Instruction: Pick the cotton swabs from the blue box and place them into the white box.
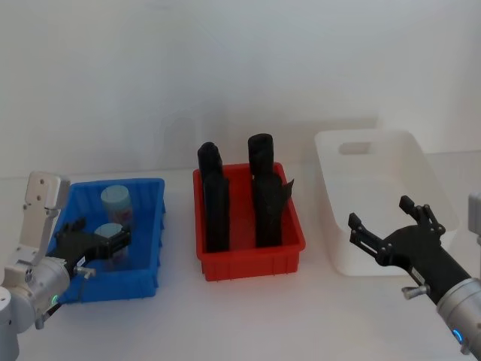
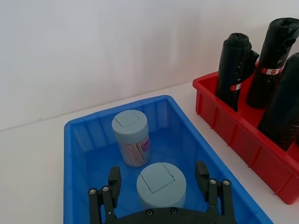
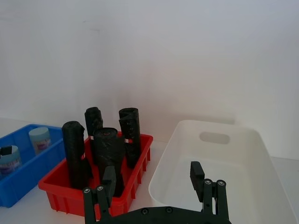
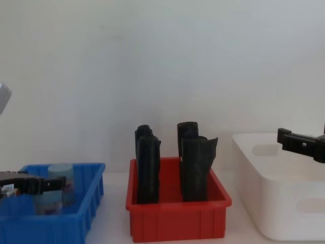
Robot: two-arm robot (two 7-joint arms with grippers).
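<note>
— Which arm sits nearer?
— My left gripper (image 2: pixel 158 178): fingers apart, straddling the upright near cotton swabs jar (image 2: pixel 161 186) inside the blue box (image 2: pixel 74 163). My right gripper (image 1: pixel 379 210), also spread, hangs well apart from that box.

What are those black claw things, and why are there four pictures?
They are a robot's two grippers, its hands. Four cameras look at once: one on its head, one on its chest, one on each wrist. On the table stand a blue box with two swab jars, a red tray of black rolls and a white box. The left gripper is open around the nearer jar, holding nothing yet. The right gripper hovers open by the white box.
</note>
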